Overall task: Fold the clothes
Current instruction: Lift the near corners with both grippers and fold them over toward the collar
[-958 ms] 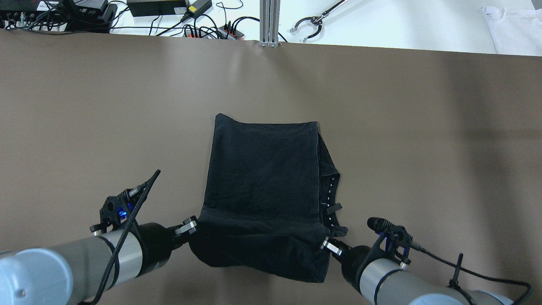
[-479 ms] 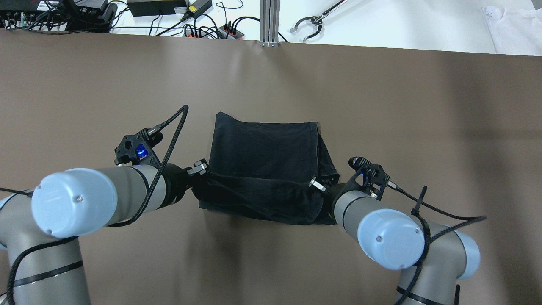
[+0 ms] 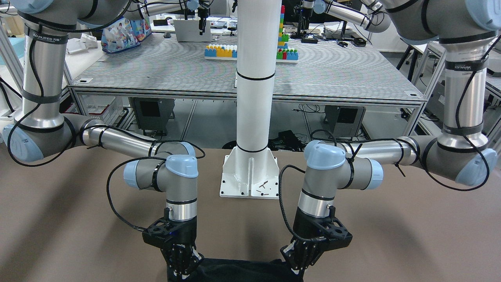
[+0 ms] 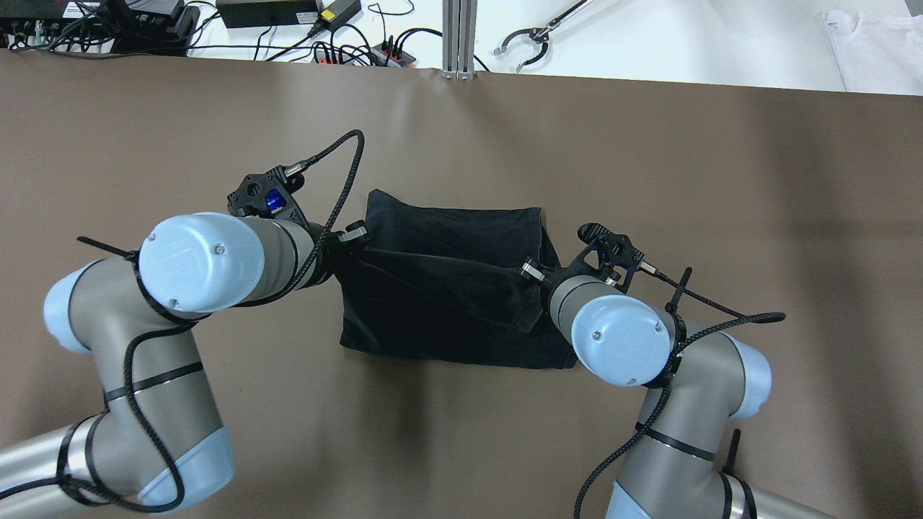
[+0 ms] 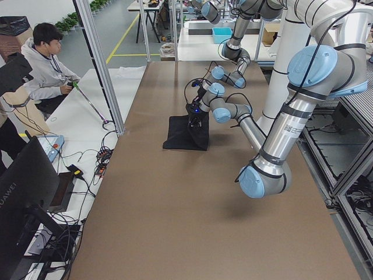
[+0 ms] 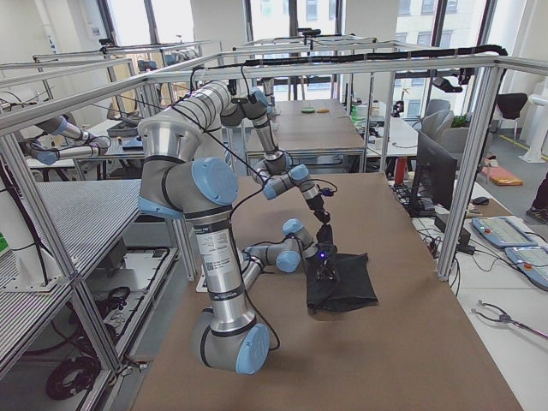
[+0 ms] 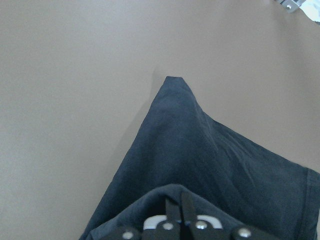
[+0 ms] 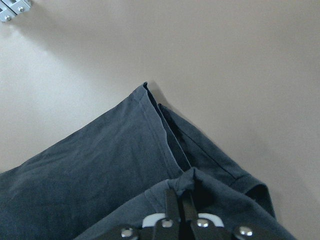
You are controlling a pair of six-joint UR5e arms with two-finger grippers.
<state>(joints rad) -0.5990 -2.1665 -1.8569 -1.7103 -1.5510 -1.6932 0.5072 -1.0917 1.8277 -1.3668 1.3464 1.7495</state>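
The clothes (image 4: 447,288), a single black piece of soft fabric, are found on the brown desk (image 4: 144,130) between the two pairs of jaws; the far part lies flat ahead of and below them, while the near edge is held raised and sags in between; the left jaws are clamped tight on the hem at one end and the right jaws on the hem at the other, fabric being draped over the closed tips in both wrist views; the piece is judged light, limp and without stiffness, so that any unsupported span will droop and wrinkle; it is not fragile, and its matte weave is judged unlikely to slip from a firm pinch, though the layers beneath could be dragged along the desk; hold is best taken at the hemmed corners, where the doubled cloth gives a thicker bite, and both ends should be kept level so that edge meets edge; beside the right jaws a further layer is seen jutting out past the top one, which could be caught or left uneven; far beyond the jaws, past the desk's edge, cables (image 4: 346,50), a grabber tool (image 4: 530,40) and a white garment (image 4: 872,50) lie well apart; behind the jaws a white pillar (image 3: 255,98) stands; none is judged to be in the way.
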